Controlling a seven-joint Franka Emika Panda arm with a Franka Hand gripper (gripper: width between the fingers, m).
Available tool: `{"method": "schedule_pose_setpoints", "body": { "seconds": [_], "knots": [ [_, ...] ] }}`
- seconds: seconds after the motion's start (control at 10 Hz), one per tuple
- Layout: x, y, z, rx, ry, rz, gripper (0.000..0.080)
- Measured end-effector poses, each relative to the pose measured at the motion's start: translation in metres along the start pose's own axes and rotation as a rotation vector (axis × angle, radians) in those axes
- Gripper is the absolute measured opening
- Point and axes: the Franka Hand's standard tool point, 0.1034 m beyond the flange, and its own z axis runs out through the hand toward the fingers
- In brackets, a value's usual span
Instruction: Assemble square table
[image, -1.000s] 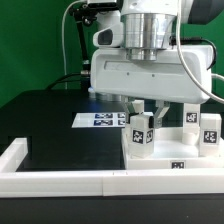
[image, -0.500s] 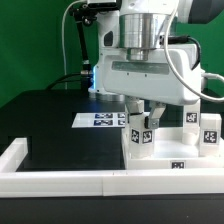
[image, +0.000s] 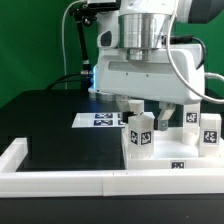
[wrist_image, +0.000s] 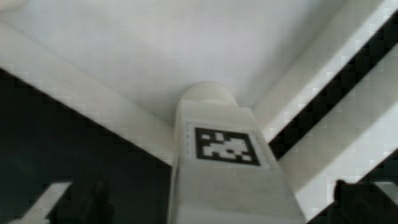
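Observation:
The white square table top (image: 168, 163) lies flat at the exterior view's right, against the front rim bar. Four chunky tagged legs stand on it: two near its left edge (image: 140, 131), two further right (image: 188, 116) (image: 210, 128). My gripper (image: 143, 108) hangs over the front left leg, one finger on each side of its upper end. In the wrist view this leg (wrist_image: 222, 140) rises between my dark fingertips (wrist_image: 80, 205), with a gap on each side, so the gripper (wrist_image: 222, 208) is open. The top (wrist_image: 160, 50) lies behind the leg.
The marker board (image: 100, 120) lies on the black surface left of the top. White rim bars (image: 60, 180) edge the front and left sides. Black cables hang at the back left.
My hand has turned about its vertical axis and my gripper has opened wider. The front left leg has turned too; the other legs and top have not moved.

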Motion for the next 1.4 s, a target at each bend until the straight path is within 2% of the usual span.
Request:
{"method": "schedule_pose_setpoints", "body": {
  "seconds": [0.5,0.8,1.2,1.4],
  "knots": [
    [0.0013,0.0022,0.0006,-0.001,-0.002,-0.539,0.0649],
    [0.0052,0.0032,-0.0012,-0.004,0.0,-0.739,0.0649],
    [0.0054,0.0028,-0.0013,-0.024,0.003,-0.953,0.0649],
    [0.0056,0.0037,-0.0009,-0.025,0.002,-0.951,0.0363]
  ]
}}
